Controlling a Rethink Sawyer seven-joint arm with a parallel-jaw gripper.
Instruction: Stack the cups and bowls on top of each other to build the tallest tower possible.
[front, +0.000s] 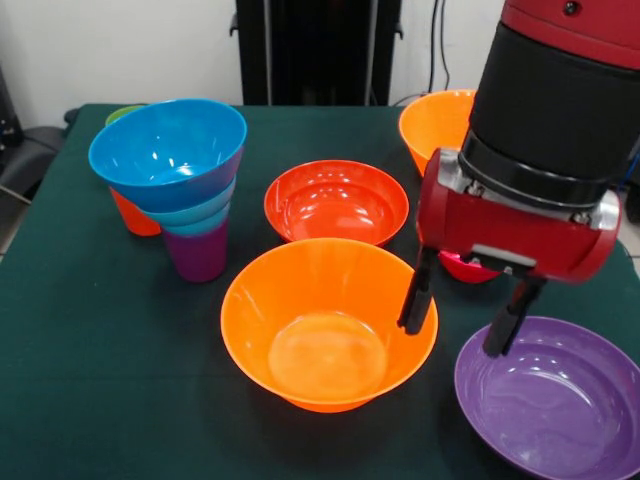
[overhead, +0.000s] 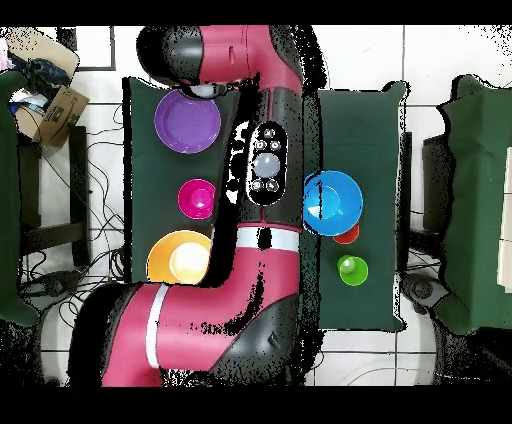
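The tower stands at the left: a purple cup (front: 197, 252) with a small teal bowl (front: 197, 214) and the large blue bowl (front: 167, 150) nested on top; the blue bowl also shows in the overhead view (overhead: 332, 202). An orange cup (front: 133, 216) and a green cup (front: 121, 113) stand behind it. My gripper (front: 462, 310) is open and empty. It hangs between the front orange bowl (front: 328, 320) and the large purple bowl (front: 555, 395). A red-orange bowl (front: 337, 200) sits mid-table. A second orange bowl (front: 438, 125) is at the back right. A magenta bowl (front: 465, 268) is mostly hidden behind the gripper.
The arm's body covers the middle of the table in the overhead view, where the purple bowl (overhead: 187, 122), magenta bowl (overhead: 197, 198), an orange bowl (overhead: 179, 258), orange cup (overhead: 347, 235) and green cup (overhead: 351, 270) show. The dark green table (front: 90, 380) ends close in front of the purple bowl.
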